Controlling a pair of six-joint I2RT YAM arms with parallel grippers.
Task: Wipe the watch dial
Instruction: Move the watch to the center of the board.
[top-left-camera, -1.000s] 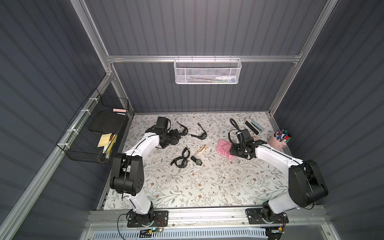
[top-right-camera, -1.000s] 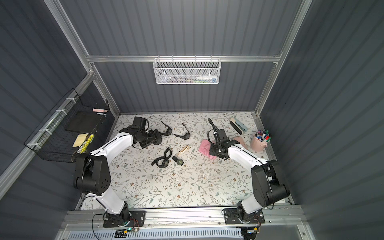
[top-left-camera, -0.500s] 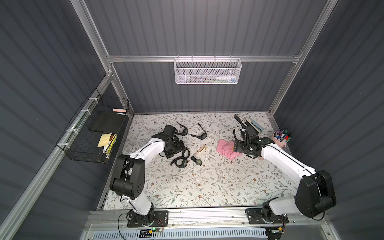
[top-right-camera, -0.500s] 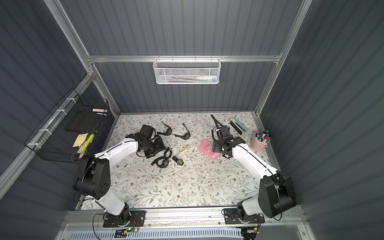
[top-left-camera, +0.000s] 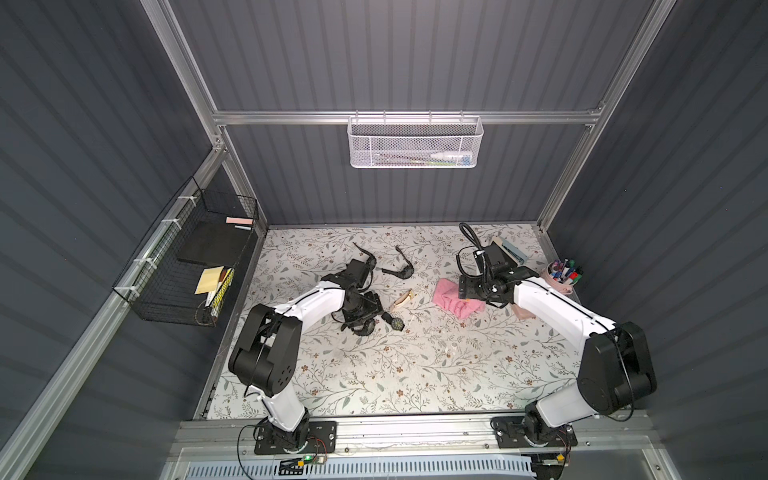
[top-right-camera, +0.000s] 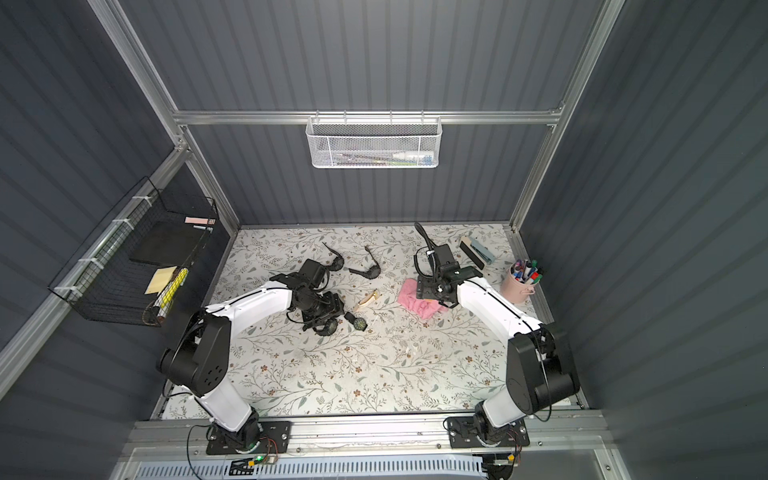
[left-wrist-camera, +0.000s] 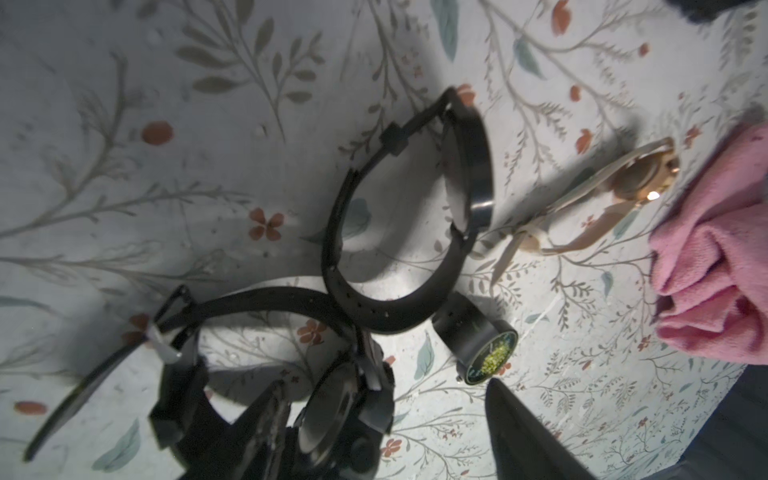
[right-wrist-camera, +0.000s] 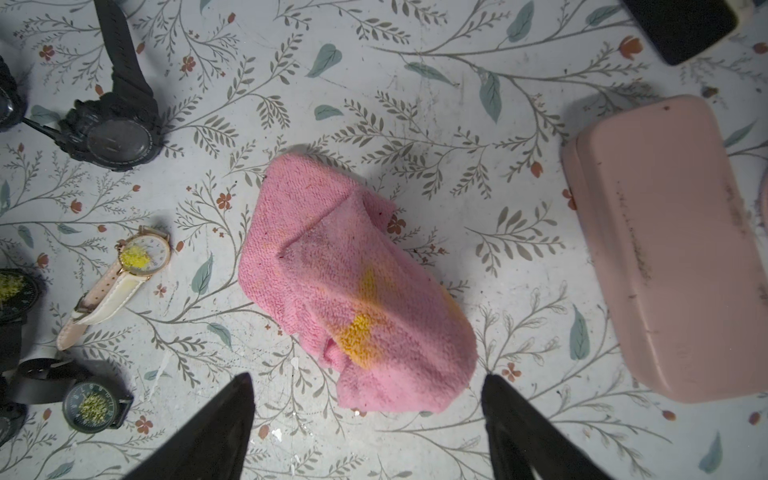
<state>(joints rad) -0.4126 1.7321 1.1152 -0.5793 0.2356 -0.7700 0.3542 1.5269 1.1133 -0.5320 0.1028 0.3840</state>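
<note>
Evidently both arms are at the reaching stage, and no wiping has begun. The right claw (right-wrist-camera: 369, 378) hangs over the crumpled pink cloth (right-wrist-camera: 353, 282) with its fingers spread wide to either side of one end, gripping nothing. The cloth lies loose on the flowered worktop (right-wrist-camera: 415, 83) and carries yellow stains. The left claw (left-wrist-camera: 382, 390) is also apart, low over a chunky black watch (left-wrist-camera: 340, 411). This watch lies well away from the cloth on its left-arm side, farther off than the pale-strapped watch (right-wrist-camera: 141, 253) and the small dark watch (right-wrist-camera: 93, 405). One finger sits close to the case and the other stands clear of it, so nothing is clamped. That watch seems to be the one chosen. The two smaller watches show yellow crumbs on their dials, whereas its glass looks only dull, and I cannot tell how dirty it is. Next, by my reading, the right claw needs to drop and pinch a fold near the cloth's middle, leaving fabric free to rub with. The left claw should close across the watch case, not the strap, and hold it steady with the dial up. A pink case (right-wrist-camera: 665, 249) near the cloth's far side should be left alone.
</note>
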